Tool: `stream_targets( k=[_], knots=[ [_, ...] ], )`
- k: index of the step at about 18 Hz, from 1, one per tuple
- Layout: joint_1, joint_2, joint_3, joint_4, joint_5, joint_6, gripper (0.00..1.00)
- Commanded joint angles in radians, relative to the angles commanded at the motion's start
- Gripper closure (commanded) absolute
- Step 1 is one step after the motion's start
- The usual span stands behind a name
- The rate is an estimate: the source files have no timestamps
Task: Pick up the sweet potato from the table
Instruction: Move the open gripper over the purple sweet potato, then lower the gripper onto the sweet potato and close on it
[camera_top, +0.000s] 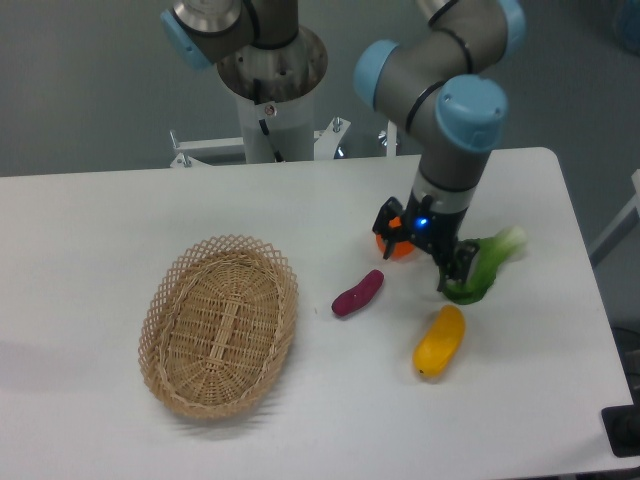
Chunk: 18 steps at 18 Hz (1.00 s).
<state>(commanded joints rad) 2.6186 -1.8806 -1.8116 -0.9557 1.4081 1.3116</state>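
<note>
1 slim, curved magenta sweet potato (357, 293) flat on the white table (90, 220), untouched; tool (428, 262) empty, fingers apart.

You have an oval wicker basket (220, 325) lying on the left, its woven floor showing and nothing visible inside it. Well to the right of the basket lies a fat yellow oblong vegetable (440, 341), tilted with its upper end pointing away from the basket. Beyond that, farther from the basket, you can see a leafy green vegetable (488, 266) with a pale stalk, and a round orange fruit (398, 247), partly hidden.
</note>
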Motion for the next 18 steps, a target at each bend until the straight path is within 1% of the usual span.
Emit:
stream_targets(
  k=[2,5,7,9,10,18],
  knots=[
    [-0.029,-0.015,-0.006,0.002,0.057,0.0,0.0],
    [-0.057,-0.032,-0.012,0.011,0.086,-0.003,0.0],
    [-0.058,-0.032,-0.038,0.052,0.086,-0.005,0.0],
    [-0.06,-0.035,-0.074,0.13,0.086,-0.005,0.0],
    [-0.066,-0.041,-0.08,0.152,0.088,-0.005,0.0],
    [-0.089,-0.071,-0.094,0.166,0.108,-0.014,0.0]
  ],
)
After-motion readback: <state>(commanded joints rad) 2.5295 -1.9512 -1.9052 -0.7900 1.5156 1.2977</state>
